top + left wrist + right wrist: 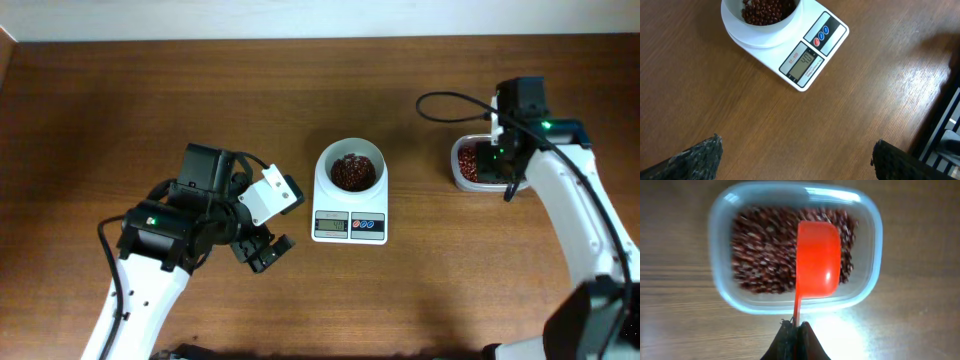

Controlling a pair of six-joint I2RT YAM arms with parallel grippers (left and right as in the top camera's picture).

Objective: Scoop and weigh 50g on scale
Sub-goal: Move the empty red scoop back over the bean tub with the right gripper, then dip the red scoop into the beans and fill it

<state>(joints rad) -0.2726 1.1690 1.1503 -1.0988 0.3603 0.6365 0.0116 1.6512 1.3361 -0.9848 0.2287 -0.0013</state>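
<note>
Beans (pixel 352 171) on one scale (pixel 350 226) and in one tub (pixel 720 225), right pincer (pixel 796 328) pinching one red scoop (pixel 817 260), left pincer (pixel 795 156) spread

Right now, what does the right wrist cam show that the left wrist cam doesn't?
Right wrist only: the right gripper shut on a red scoop, in front of the clear tub of beans. Left wrist only: the scale with its display and buttons, its bowl holding beans, the left gripper open. Both: wooden table and red-brown beans.
</note>
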